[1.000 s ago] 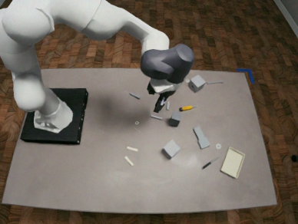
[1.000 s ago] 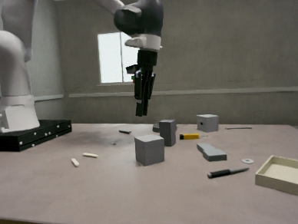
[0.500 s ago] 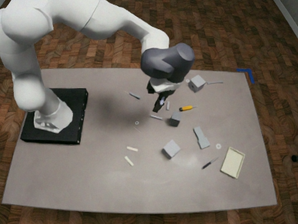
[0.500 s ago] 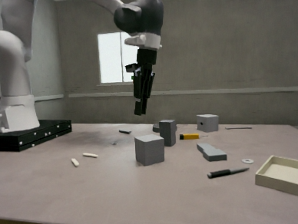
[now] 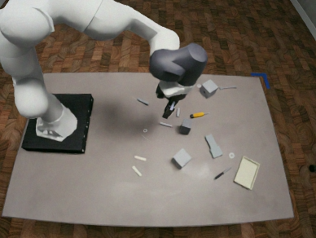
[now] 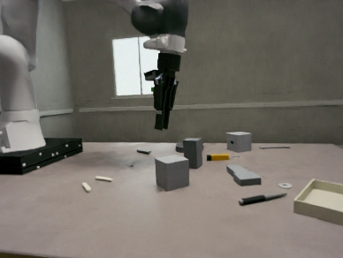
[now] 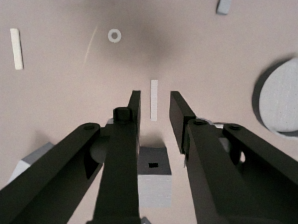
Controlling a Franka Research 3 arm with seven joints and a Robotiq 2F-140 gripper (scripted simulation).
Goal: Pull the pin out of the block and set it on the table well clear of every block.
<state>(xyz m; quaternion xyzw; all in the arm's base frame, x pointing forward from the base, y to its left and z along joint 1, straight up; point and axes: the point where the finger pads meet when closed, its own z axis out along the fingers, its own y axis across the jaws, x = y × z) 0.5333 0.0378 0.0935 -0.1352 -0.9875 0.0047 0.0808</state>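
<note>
A short pale pin (image 5: 165,124) (image 7: 154,100) lies flat on the table. It is to the left of a small dark grey block (image 5: 186,127) (image 6: 193,152) (image 7: 154,185) and apart from it. The block stands upright, and a small empty hole shows in its side in the wrist view. My gripper (image 5: 167,115) (image 6: 161,127) (image 7: 155,104) hangs well above the table, over the pin and the block's near edge. Its fingers stand a narrow gap apart with nothing between them; in the wrist view the pin shows through the gap, far below.
Two lighter grey blocks stand at the front (image 5: 182,157) (image 6: 171,172) and at the back right (image 5: 209,88) (image 6: 239,141). Nearby lie a yellow-handled tool (image 5: 197,115), a stepped grey piece (image 5: 213,146), a pen (image 5: 222,174), a cream tray (image 5: 247,173), washers and other short pins (image 5: 140,158). The black robot base (image 5: 77,106) is at the left.
</note>
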